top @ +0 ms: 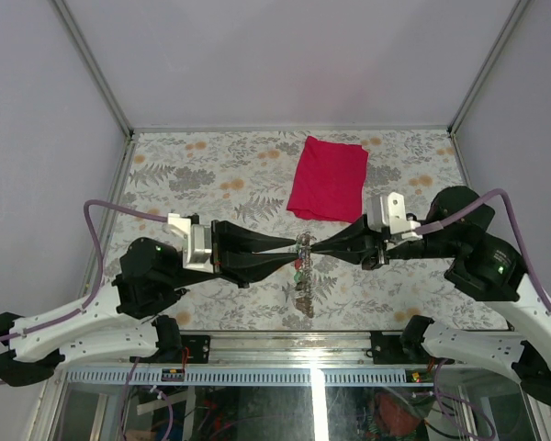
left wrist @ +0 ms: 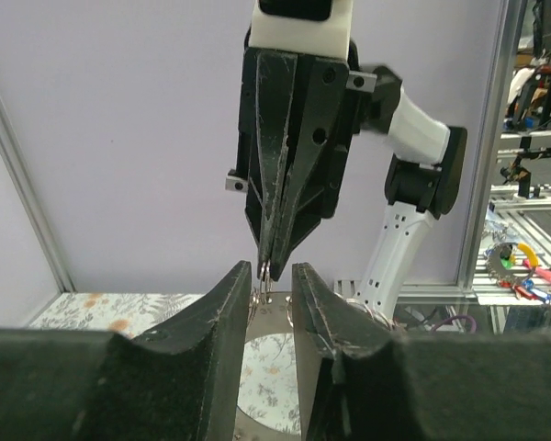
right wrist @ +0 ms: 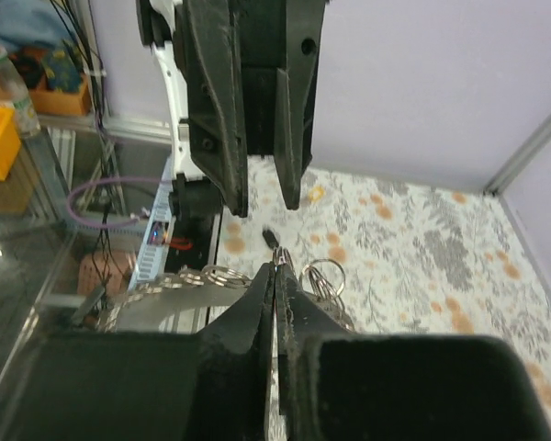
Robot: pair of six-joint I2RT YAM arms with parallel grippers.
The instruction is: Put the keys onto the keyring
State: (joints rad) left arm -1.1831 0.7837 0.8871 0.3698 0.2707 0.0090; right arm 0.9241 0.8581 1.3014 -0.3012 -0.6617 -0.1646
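Left gripper point(top: 296, 253) first: its two black fingers point(left wrist: 225, 312) stand a little apart, and from my left wrist I see a strip of the keyring's point(left wrist: 271, 320) flat grey band in the gap between them; from my right wrist nothing shows between their tips, so I call these jaws narrowly parted and gripping nothing. My right gripper point(top: 315, 248) meets it tip to tip from the other side, its jaws pressed tight together. Thin wire loops point(left wrist: 265, 269) sit right at its tip, though I cannot tell whether they are truly pinched. From my right wrist, more small split rings point(right wrist: 326, 276) lie on either side of the closed tip, with the grey band low on the left. Seen from above, the keyring hangs up off the surface between my two grippers, near the front middle of the table point(top: 193, 175). The keys point(top: 300, 276) dangle beneath it in a short string, with a green and a reddish head showing among them; the others are too small to tell apart. The table has a grey floral cover with orange blossoms. Farther back, well apart from the keyring, a folded red cloth point(top: 328, 177) lies flat near the far edge. Purple cables point(top: 101, 220) loop along both my arms, and plain lilac walls close the space behind.
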